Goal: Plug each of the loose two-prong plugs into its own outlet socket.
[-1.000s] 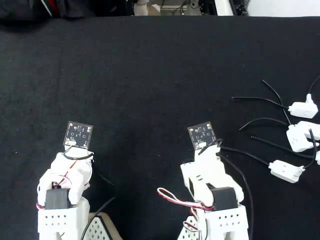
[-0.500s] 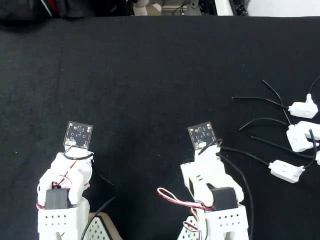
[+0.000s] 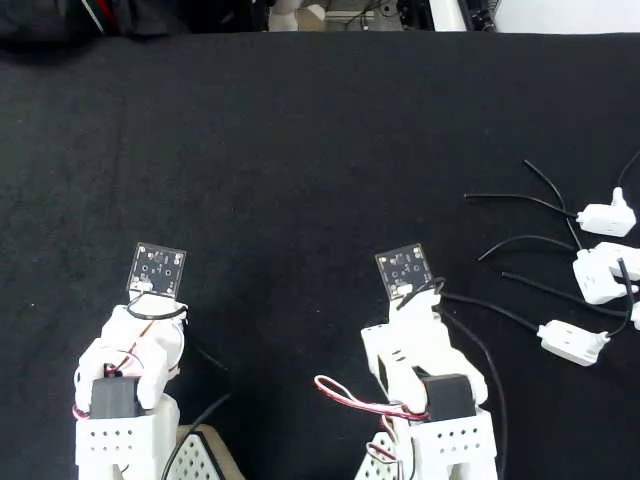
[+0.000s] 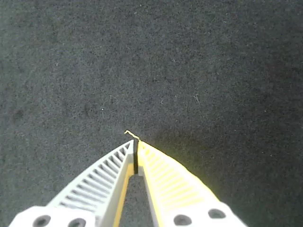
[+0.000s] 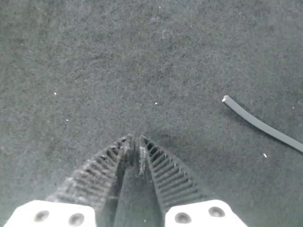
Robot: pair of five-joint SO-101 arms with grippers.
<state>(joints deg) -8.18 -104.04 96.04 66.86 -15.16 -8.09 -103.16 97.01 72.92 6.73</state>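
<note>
At least four white plug and socket pieces with black cords lie at the table's right edge in the high view: a small plug (image 3: 606, 217) at the back, a larger block (image 3: 600, 272) in the middle, a piece partly cut off by the picture's edge, and another plug (image 3: 572, 342) nearest the front. My left gripper (image 4: 135, 144) is shut with nothing in it, low over bare black cloth at the front left, far from the plugs. My right gripper (image 5: 135, 142) is also shut and holds nothing. It sits at the front centre, with a loose cord end (image 5: 255, 124) lying a short way off.
Black cloth (image 3: 300, 150) covers the table. Thin black cords (image 3: 510, 245) fan out leftwards from the plugs. The left arm (image 3: 130, 350) and right arm (image 3: 420, 350) are folded back at the front edge. A tan wedge (image 3: 200, 455) sits beside the left base.
</note>
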